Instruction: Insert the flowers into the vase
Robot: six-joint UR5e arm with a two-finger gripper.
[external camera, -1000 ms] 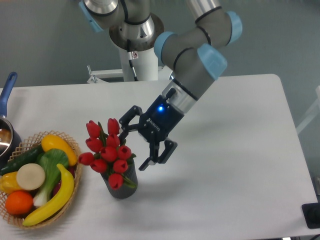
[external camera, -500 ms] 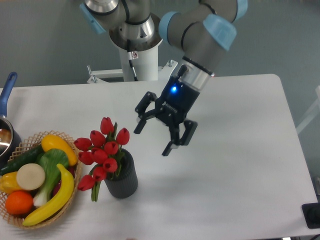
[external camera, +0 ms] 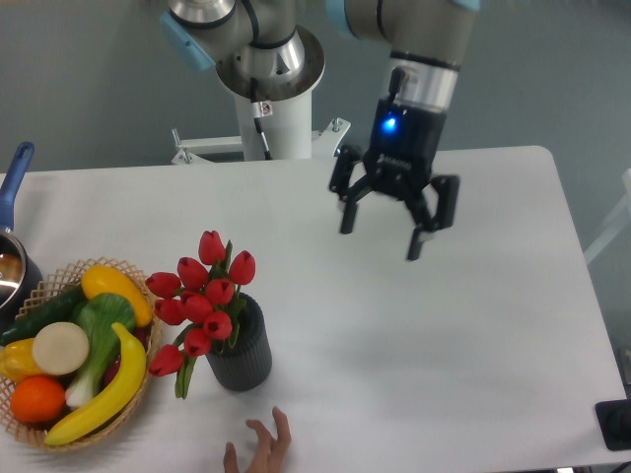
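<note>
Flowers point(external camera: 197, 296) in vase point(external camera: 242, 347), leaning left; end effector point(external camera: 380, 236) fingers apart, empty, well apart above tabletop point(external camera: 444, 345).

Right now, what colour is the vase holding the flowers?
Dark grey, nearly black, with fine vertical ribs; the vase shows in the fixed camera view, under the red flowers.

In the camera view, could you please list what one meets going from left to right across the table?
Pot with blue handle → wicker basket of toy fruit and vegetables → flowers → vase → open gripper. A hand shows at the bottom edge, below the vase.
</note>
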